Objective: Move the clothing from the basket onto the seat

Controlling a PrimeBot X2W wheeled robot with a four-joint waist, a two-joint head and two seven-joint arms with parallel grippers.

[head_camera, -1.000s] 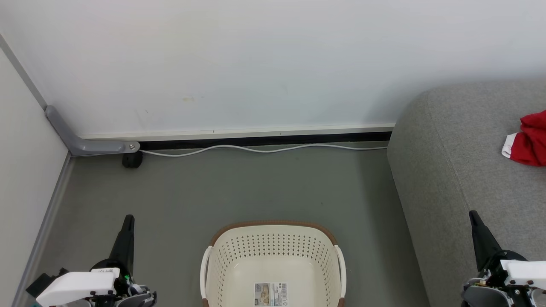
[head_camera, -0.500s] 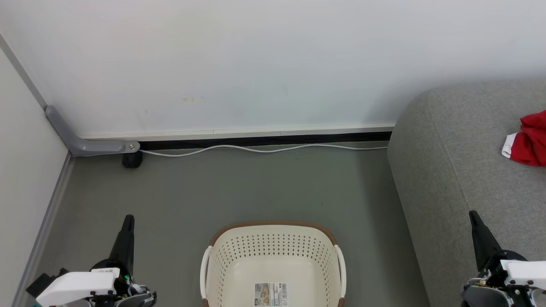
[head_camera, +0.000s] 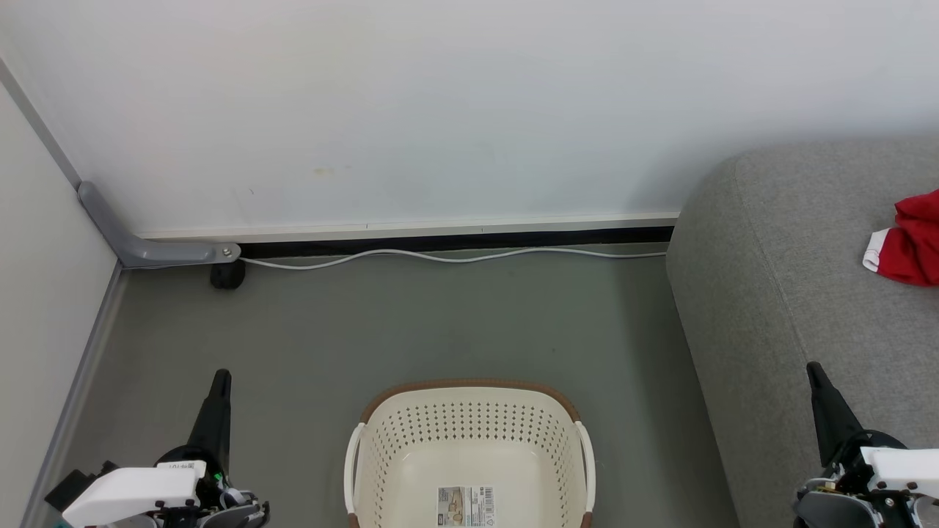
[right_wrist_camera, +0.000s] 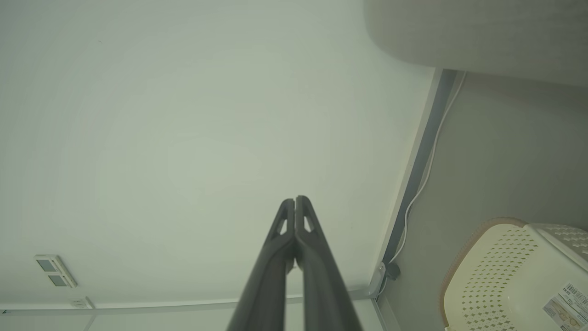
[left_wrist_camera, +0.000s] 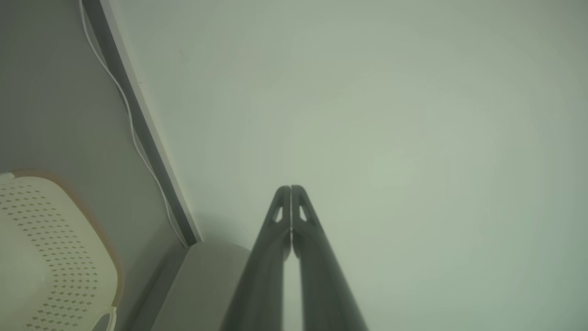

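No movement; barcode label (head_camera: 465, 506) inside basket (head_camera: 469, 386)

The left gripper (head_camera: 220, 377) sits low on the left side of the head view. Its two dark fingers (left_wrist_camera: 275, 239) are pressed together. They point up and away from the robot and lean a tiny bit to the right. Its white wrist (head_camera: 132, 490) is at the bottom edge. The right gripper (head_camera: 813, 368) sits low on the right side. Its fingers are pressed together too and lean a little to the left.
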